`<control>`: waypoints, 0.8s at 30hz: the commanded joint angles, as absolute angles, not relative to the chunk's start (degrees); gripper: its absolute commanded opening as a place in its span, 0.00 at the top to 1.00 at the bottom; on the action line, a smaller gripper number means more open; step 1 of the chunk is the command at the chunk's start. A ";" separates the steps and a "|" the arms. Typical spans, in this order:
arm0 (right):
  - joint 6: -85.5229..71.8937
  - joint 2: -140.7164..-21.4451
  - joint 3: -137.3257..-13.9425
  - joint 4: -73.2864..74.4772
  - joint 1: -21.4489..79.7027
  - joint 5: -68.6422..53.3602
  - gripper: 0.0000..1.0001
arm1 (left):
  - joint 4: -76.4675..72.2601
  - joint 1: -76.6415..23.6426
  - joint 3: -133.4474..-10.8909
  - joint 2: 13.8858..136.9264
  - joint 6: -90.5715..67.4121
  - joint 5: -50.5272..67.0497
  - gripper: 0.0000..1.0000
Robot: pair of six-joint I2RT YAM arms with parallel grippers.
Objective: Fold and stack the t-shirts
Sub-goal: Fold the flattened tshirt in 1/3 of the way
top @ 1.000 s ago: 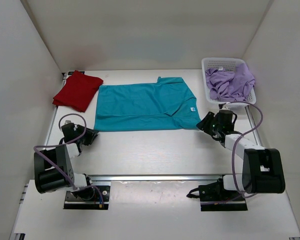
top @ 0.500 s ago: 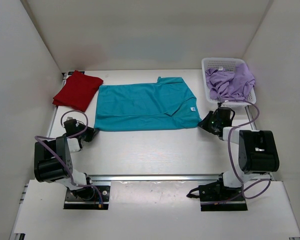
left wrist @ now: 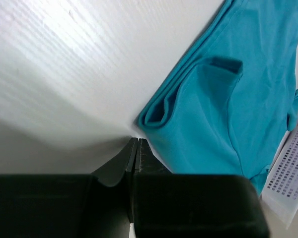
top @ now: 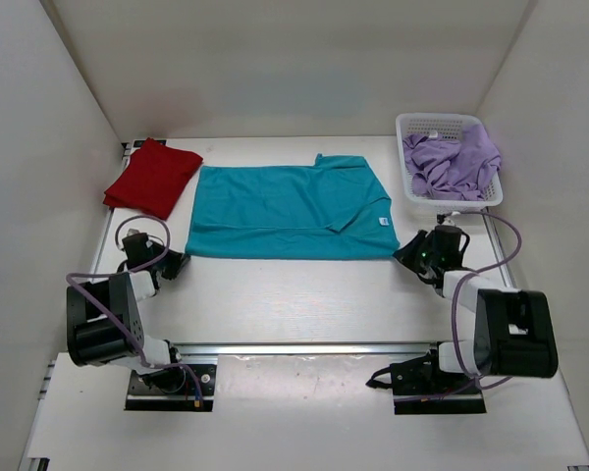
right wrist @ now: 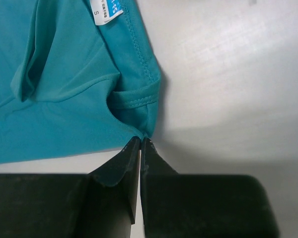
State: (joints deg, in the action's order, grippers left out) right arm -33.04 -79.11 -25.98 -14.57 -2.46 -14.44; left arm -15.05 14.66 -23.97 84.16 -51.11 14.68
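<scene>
Firstly, the left gripper [left wrist: 136, 143]: its two black fingers are pressed together, tip against tip, low over the white table [left wrist: 64, 59]. Just past the tips lies the near left corner of the teal t-shirt [left wrist: 223, 109], where the cloth is doubled and makes a small loop. The fingers seem to close on each other and not on cloth. Whether the corner touches the side of one finger, I cannot tell.

The right gripper [right wrist: 140, 140] is closed as well, finger against finger. Its tips meet the near right corner of the same shirt, just below a stitched hem, and the cloth comes to a point there. Whether a little fabric is caught between the tips, I cannot tell. Farther out on that edge is a white size label [right wrist: 108, 10] with the letter S.

From above, the teal shirt lies spread flat across the middle of the table, between the two grippers. The red t-shirt [top: 153, 177] lies folded at the far left, just beside the teal shirt's far left corner. The lavender t-shirt [top: 452, 162] lies crumpled in the white mesh basket [top: 417, 123] at the far right and hangs over its right rim. The basket's near end stands close behind the right gripper, and a purple cable [top: 506, 221] loops over that arm.
</scene>
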 commanded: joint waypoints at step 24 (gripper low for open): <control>-31.38 -62.31 -13.98 -11.25 -2.55 -16.53 1.00 | -14.77 11.87 -28.11 82.07 -51.24 13.98 0.48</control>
State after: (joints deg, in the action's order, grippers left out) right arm -32.71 -61.78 -13.37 -8.40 -3.01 -15.99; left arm -12.27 12.25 -24.23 79.70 -50.68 15.29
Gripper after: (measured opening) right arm 0.010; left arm 0.516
